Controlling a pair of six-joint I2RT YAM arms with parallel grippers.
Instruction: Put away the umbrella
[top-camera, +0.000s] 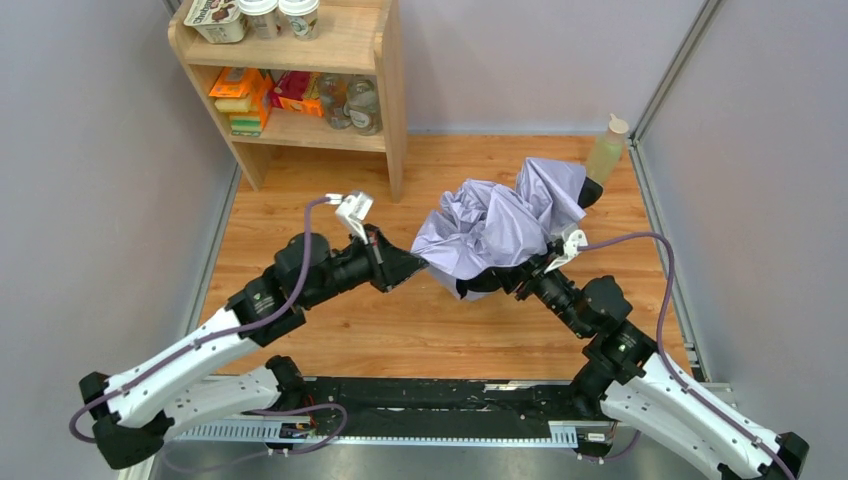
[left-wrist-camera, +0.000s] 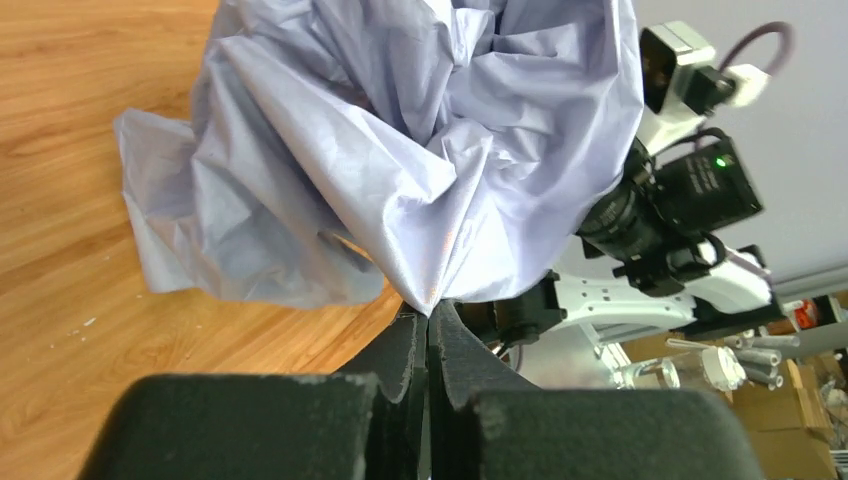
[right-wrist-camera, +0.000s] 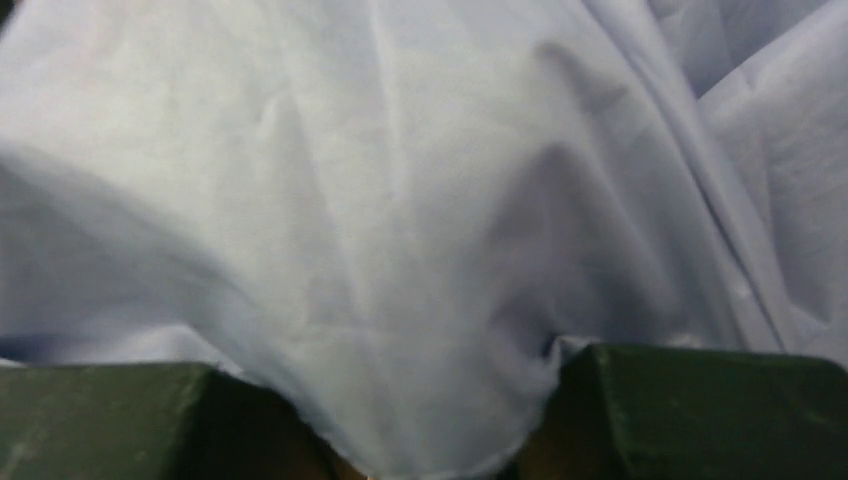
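The umbrella (top-camera: 500, 220) is a crumpled pale lilac canopy held up over the middle of the wooden table, its black tip (top-camera: 590, 192) pointing back right. My left gripper (top-camera: 413, 262) is at its left edge, shut on a pinched corner of the fabric (left-wrist-camera: 430, 300). My right gripper (right-wrist-camera: 420, 440) reaches in under the canopy from the right. Its fingers (right-wrist-camera: 690, 400) stand apart with the fabric bundled between them, and their tips are hidden. The shaft, handle and strap are hidden.
A wooden shelf unit (top-camera: 390, 100) with jars, cups and boxes stands at the back left. A plastic bottle (top-camera: 606, 150) stands at the back right corner. Grey walls close in both sides. The right arm's wrist (left-wrist-camera: 680, 200) is close in front of the canopy.
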